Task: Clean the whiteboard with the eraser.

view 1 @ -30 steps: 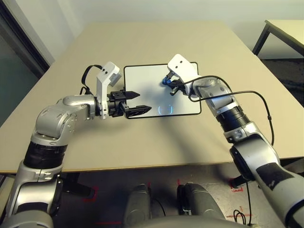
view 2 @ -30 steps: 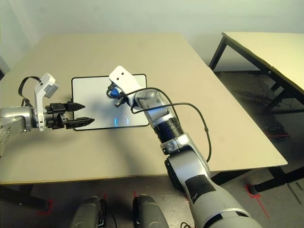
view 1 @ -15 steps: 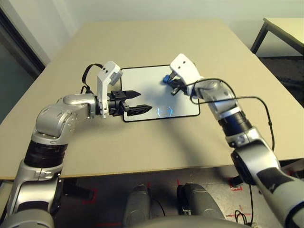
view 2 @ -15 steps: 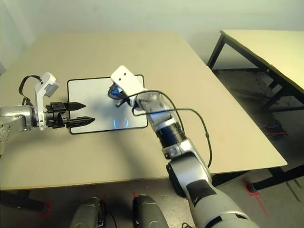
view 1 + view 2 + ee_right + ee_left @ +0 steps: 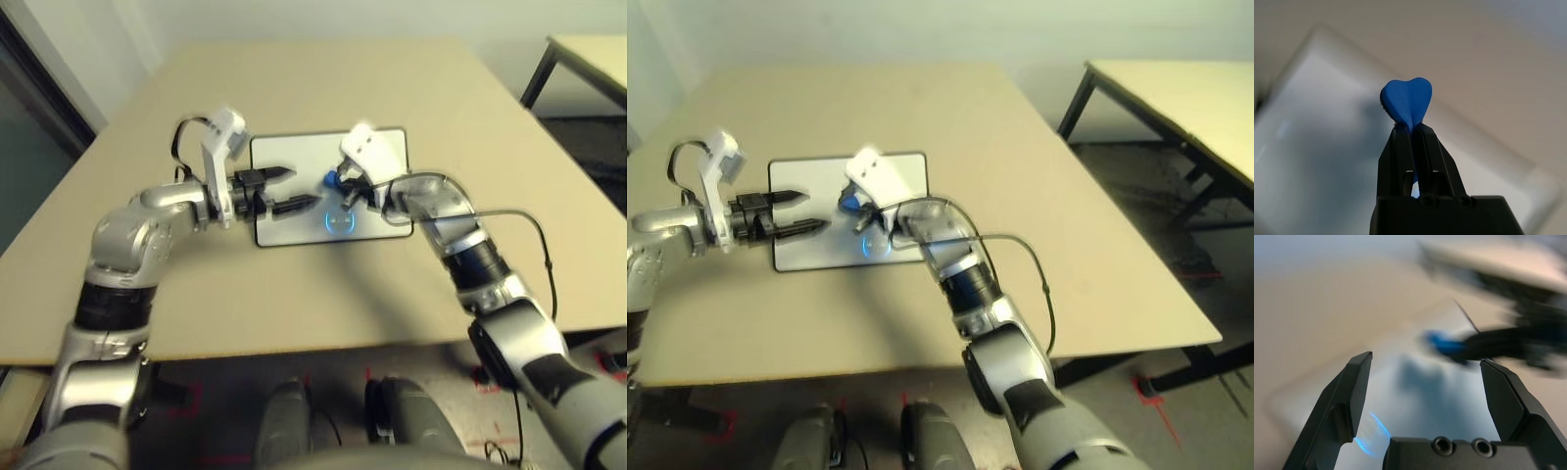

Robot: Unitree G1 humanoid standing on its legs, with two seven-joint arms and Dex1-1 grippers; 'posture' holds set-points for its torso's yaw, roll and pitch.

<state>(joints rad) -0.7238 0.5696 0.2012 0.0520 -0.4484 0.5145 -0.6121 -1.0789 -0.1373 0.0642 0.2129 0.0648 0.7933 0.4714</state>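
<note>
The whiteboard point(image 5: 294, 155) lies flat on the beige table, with a curved blue mark point(image 5: 338, 221) near its front edge. My right gripper point(image 5: 1411, 129) is shut on the eraser point(image 5: 1406, 100), a small blue block squeezed between the fingers. It holds the eraser point(image 5: 330, 179) over the middle of the board, just behind the mark. My left gripper point(image 5: 302, 186) hovers open over the board's left half, empty and pointing at the eraser. In the left wrist view the eraser point(image 5: 1444, 343) shows beyond the open fingers, with the blue mark point(image 5: 1371, 430) close below them.
A black cable point(image 5: 509, 211) loops from my right forearm over the table. A second table point(image 5: 1176, 98) with black legs stands off to the right. The table's front edge point(image 5: 323, 345) is near my body, and bare tabletop surrounds the board.
My left gripper has moved from the board's front left edge farther in over the board. My right gripper has carried the eraser left and nearer, toward the blue mark. The board shifted slightly.
</note>
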